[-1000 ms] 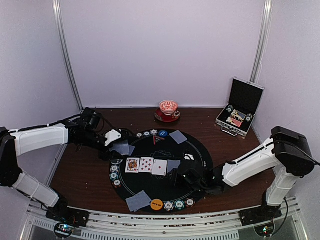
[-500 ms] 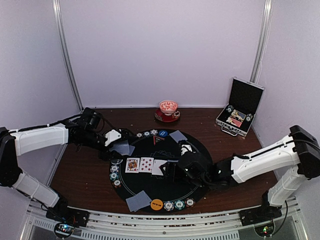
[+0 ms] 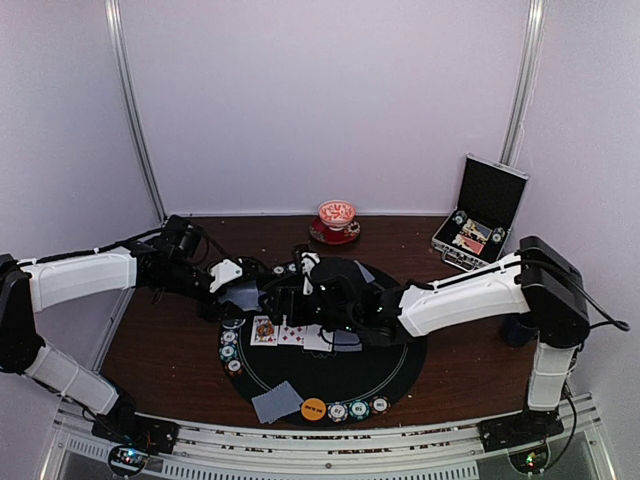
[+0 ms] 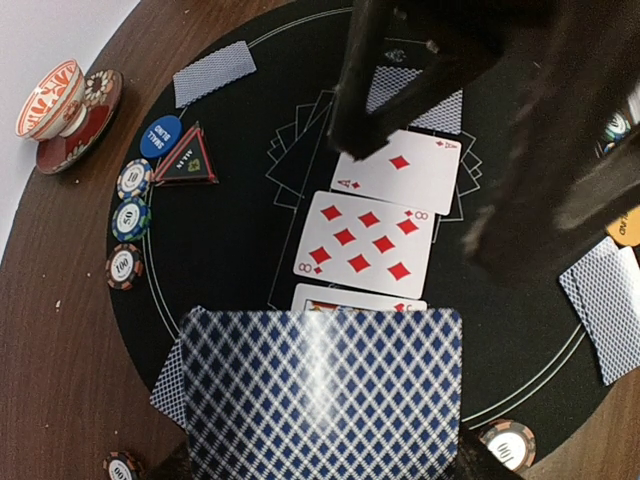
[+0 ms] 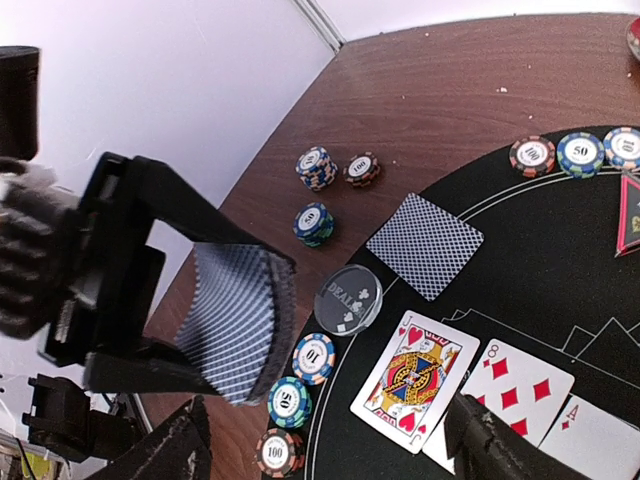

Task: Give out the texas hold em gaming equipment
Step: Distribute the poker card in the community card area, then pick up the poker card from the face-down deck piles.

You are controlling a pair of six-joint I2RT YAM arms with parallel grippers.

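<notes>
Clamping the card deck (image 4: 320, 390), the left gripper (image 5: 265, 330) sits left; right gripper (image 5: 328, 405) gapes empty; clear disc (image 5: 348, 298) reads DEAL, blue disc (image 4: 160, 136) SMALL BLIND.

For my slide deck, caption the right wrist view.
Left hand holds the card deck near the king, eight and ace face up on the mat.

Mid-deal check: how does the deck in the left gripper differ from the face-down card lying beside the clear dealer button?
The deck is a thick stack; the face-down card looks thin. The deck is clamped in the left gripper, raised off the table and tilted; the face-down card lies flat and free at the edge of the black mat. Both show the same blue diamond-pattern back.
</notes>
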